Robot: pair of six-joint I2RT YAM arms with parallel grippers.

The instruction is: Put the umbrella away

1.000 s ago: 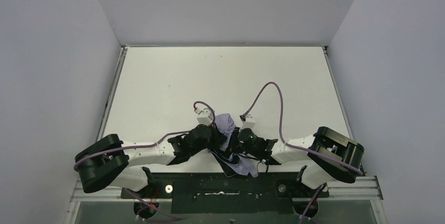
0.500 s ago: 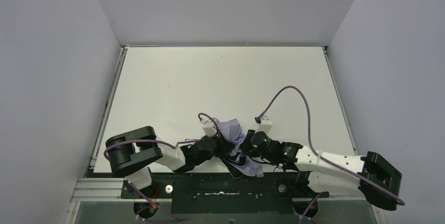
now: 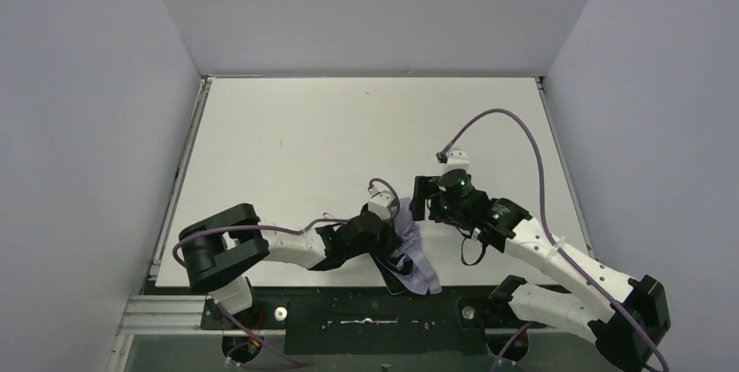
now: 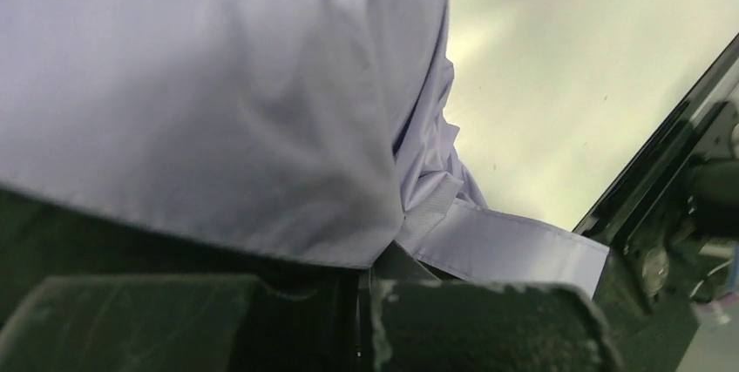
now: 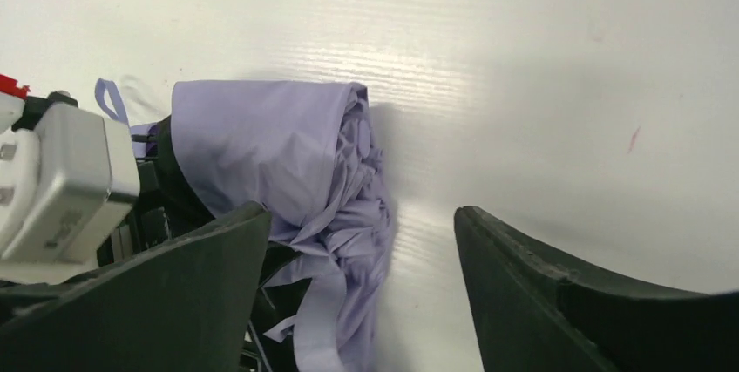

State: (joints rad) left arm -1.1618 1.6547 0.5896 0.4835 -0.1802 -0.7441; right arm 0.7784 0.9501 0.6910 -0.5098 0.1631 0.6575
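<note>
Currently the compact folding umbrella of pale lavender fabric (image 3: 416, 260) lies bunched at the near edge of the flat white table (image 3: 349, 128), between the two arms, its near end overlapping the black base rail (image 3: 349, 309). The left gripper (image 3: 389, 244) presses into the bundle's left side; in the left wrist view its dark fingers (image 4: 131, 324) are drawn close together with a fold of lavender cloth pinched between them. The right gripper (image 3: 422, 201) sits near the bundle's far end, not touching it, its two black fingers (image 5: 558, 302) spread wide and holding nothing, the crumpled fabric just beside one of them
</note>
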